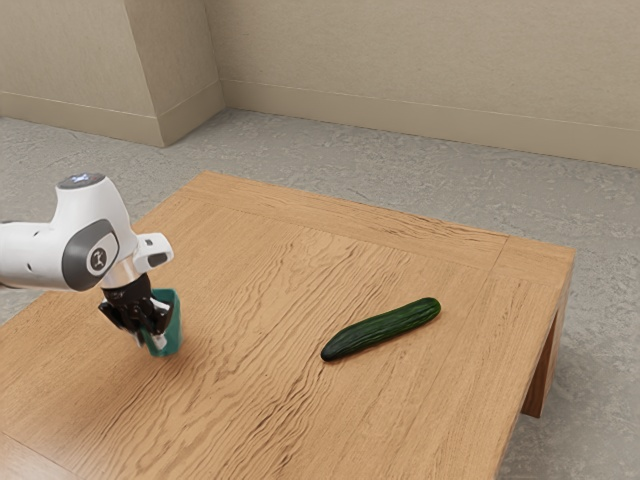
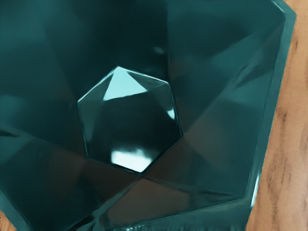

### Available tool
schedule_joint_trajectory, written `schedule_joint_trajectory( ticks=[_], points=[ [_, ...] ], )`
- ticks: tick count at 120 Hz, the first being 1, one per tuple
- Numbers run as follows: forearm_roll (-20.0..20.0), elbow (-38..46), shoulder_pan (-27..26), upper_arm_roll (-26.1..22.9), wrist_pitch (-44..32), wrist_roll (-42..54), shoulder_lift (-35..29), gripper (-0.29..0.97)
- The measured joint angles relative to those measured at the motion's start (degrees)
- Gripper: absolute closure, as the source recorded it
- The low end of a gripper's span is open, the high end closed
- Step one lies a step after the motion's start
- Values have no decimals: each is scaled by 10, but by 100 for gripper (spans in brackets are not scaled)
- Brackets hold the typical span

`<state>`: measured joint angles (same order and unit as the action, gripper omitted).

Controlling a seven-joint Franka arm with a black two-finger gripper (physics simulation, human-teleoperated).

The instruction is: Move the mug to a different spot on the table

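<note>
The front part of the counter (image 1: 300,430) is bare wood, with lots of room. Just past it, near the exterior view's left edge, is the green-blue mug (image 1: 167,322). The black hand (image 1: 148,332) is on it. The hand is almost closed and pinches the mug's side from above, at the rim. The mug leans a little. I cannot tell if its bottom touches the wood or hangs just over it, as only a small shadow shows there. The white arm (image 1: 70,250) comes in from the exterior view's left.

The wrist view looks right down into the mug (image 2: 130,120) — dark inside, with flat shiny sides and a flat bottom. A strip of wood (image 2: 288,144) shows beside its rim.

A dark green cucumber (image 1: 381,328) lies flat in the middle of the counter, well apart from the mug. Bare wood lies between them. Beyond the cucumber there is more open wood up to the far edge and the corner on the exterior view's right.

Past the counter is gray floor (image 1: 500,190) — then a tan wall (image 1: 400,50).
</note>
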<state>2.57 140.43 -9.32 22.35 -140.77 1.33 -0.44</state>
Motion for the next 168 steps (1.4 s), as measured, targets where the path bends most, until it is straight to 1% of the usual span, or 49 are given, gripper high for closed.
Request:
schedule_joint_trajectory(
  ticks=[12,18,28,40,50,63,72,86,92,100,106,112,118,124,133,140,148,156,163,168],
  points=[
    [-15,-2,-9,8,0,-3,-3,59],
    [-27,-7,-12,11,-1,-5,-6,62],
    [-47,-16,-10,8,-1,-10,-13,61],
    [-59,-21,0,-17,-2,-17,-28,60],
    [-64,-37,-5,-56,-2,-24,-33,61],
    [-63,-65,-37,-89,-3,-34,-20,61],
    [-55,-69,-54,-102,-3,-42,-12,61],
    [-41,-68,-58,-133,-5,-54,5,61],
    [-33,-67,-81,-123,-11,-59,18,61],
    [-22,-67,-88,-129,-26,-65,32,61],
    [-13,-67,-85,-130,-42,-67,38,61],
    [2,-60,-73,-131,-64,-65,40,61],
    [33,-50,-58,-131,-90,-57,43,61],
    [75,-44,-48,-131,-116,-45,50,61],
    [153,-39,-47,-132,-150,-18,62,61],
    [194,-38,-49,-133,-170,2,68,61],
    [226,-37,-50,-135,-186,23,73,61],
    [248,-37,-52,-138,-198,43,77,60],
    [262,-37,-54,-140,-204,60,78,52],
    [269,-37,-55,-141,-208,72,79,44]
  ],
)
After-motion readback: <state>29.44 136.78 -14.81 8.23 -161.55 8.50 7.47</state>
